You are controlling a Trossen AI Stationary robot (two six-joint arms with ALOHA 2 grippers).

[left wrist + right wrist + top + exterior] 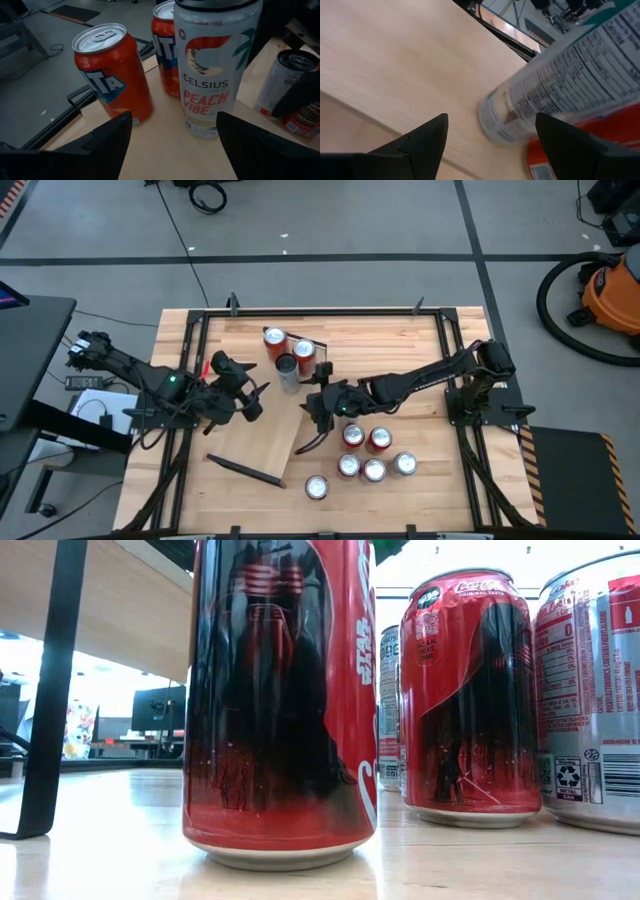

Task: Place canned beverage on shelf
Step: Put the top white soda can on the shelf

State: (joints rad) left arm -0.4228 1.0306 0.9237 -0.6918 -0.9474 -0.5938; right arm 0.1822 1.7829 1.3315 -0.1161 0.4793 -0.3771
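Right of the shelf (265, 430), on the bench (440, 360) itself: a cluster of six cans (374, 455), a seventh can (317, 487) alone nearer the bench's front edge. Red cola cans among them, filling the low view.

On the shelf's far end, toward the bench's back edge: two orange cans (288, 343) upright and side by side, close to the end bar. Just in front of them, a tall white Celsius can (287, 370), also upright on the plank, close beside the nearer orange can, apart from both pincers. Rest of the plank bare, running at a slant toward the bench's front-left.

Left gripper (173, 117) over the shelf's left long edge, released, fingers spread wide and holding nothing. Celsius can straight ahead of its fingers, orange cans beyond and beside.

Right gripper (492, 120) over the shelf's right long edge, likewise released and holding nothing, pointed at the same tall can from the opposite side, can base just ahead of its fingertips. Tall can thus between the two open pincers, touched by neither.
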